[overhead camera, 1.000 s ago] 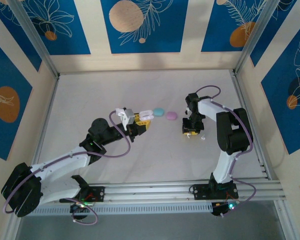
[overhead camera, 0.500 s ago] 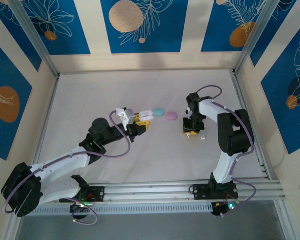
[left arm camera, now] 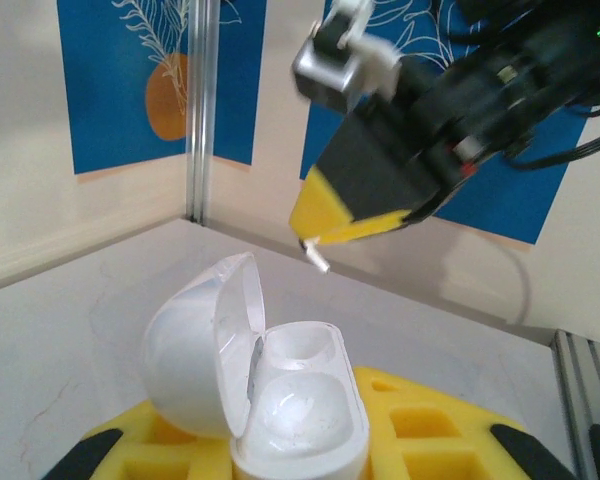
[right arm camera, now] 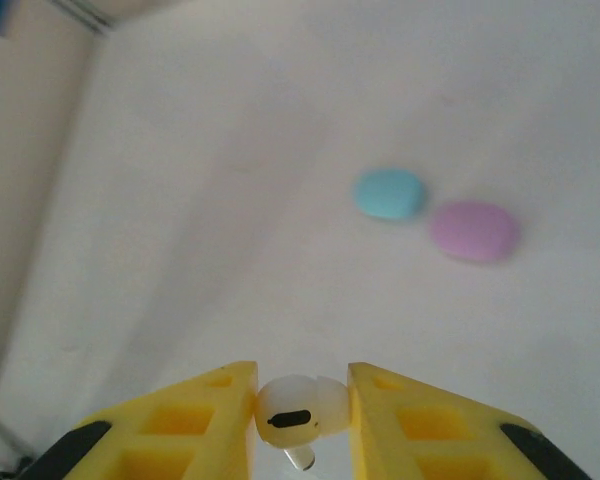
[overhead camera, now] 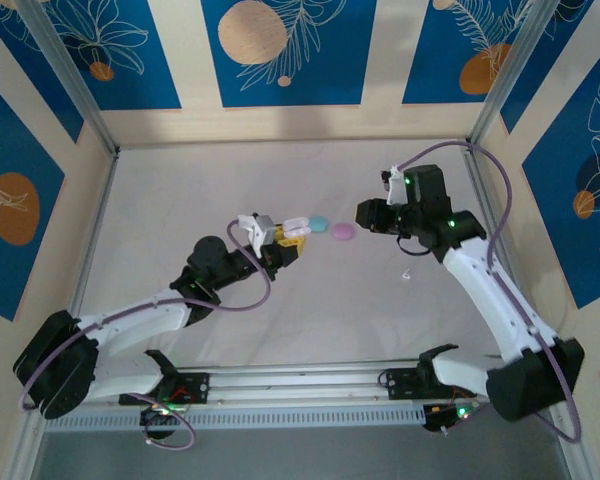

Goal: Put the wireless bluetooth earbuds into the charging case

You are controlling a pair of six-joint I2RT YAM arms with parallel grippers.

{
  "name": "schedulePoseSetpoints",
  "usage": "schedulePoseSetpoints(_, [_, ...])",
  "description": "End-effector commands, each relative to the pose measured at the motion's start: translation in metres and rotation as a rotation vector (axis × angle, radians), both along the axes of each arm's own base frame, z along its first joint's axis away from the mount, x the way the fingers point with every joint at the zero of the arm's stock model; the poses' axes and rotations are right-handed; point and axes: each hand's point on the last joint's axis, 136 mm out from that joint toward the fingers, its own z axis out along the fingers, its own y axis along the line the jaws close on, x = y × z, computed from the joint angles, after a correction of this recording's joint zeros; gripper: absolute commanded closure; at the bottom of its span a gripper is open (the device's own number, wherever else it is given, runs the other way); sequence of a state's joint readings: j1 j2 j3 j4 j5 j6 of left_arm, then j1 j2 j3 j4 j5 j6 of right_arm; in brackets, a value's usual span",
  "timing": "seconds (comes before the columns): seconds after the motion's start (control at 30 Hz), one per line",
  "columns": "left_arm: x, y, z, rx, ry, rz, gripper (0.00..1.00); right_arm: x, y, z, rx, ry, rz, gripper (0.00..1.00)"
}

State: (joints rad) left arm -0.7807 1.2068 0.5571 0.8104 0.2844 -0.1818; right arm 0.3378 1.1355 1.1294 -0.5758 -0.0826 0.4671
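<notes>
My left gripper (overhead camera: 285, 243) is shut on a white charging case (left arm camera: 298, 415), held off the table with its lid (left arm camera: 195, 345) swung open to the left and both sockets empty. The case (overhead camera: 295, 226) also shows in the top view. My right gripper (right arm camera: 302, 388) is shut on a white earbud (right arm camera: 298, 410), pinched between the yellow fingers (right arm camera: 205, 415) with its stem pointing down. In the left wrist view the right gripper (left arm camera: 325, 232) hangs above and beyond the open case, the earbud's stem (left arm camera: 318, 257) poking out below. Another white earbud (overhead camera: 405, 277) lies on the table.
A closed pale blue case (overhead camera: 318, 222) and a closed pink case (overhead camera: 342, 231) lie side by side on the white table between the two grippers, also seen as the blue case (right arm camera: 388, 193) and pink case (right arm camera: 473, 230). Wooden walls ring the table.
My right arm has risen off the table and swung back and left with a white earbud in its jaws. My left gripper has edged slightly right with the open case.
</notes>
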Motion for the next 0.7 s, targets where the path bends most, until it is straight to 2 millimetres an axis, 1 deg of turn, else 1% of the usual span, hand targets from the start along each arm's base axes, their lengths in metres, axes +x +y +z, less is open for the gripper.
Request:
schedulePoseSetpoints(0.0, [-0.001,-0.007,0.029,-0.097,-0.081,0.032,0.92,-0.013,0.028,0.035,0.133,-0.107,0.044,0.71])
schedulePoseSetpoints(0.07, [0.0,-0.01,0.03,-0.11,-0.104,0.052,0.92,-0.023,0.041,0.055,0.169,-0.179,0.072,0.71])
schedulePoseSetpoints(0.13, [0.001,-0.014,0.031,-0.118,-0.125,0.07,0.92,-0.034,0.054,0.07,0.195,-0.236,0.1,0.71])
schedulePoseSetpoints(0.2, [0.001,-0.017,0.032,-0.126,-0.144,0.082,0.92,-0.045,0.067,0.08,0.218,-0.285,0.133,0.71])
schedulePoseSetpoints(0.27, [0.001,-0.02,0.035,-0.136,-0.16,0.086,0.92,-0.052,0.076,0.085,0.229,-0.32,0.153,0.71])
schedulePoseSetpoints(0.43, [-0.001,-0.025,0.039,-0.147,-0.178,0.084,0.92,-0.06,0.09,0.084,0.219,-0.364,0.183,0.71])
schedulePoseSetpoints(0.67, [-0.004,-0.027,0.041,-0.147,-0.189,0.076,0.92,-0.058,0.095,0.077,0.2,-0.37,0.179,0.71])
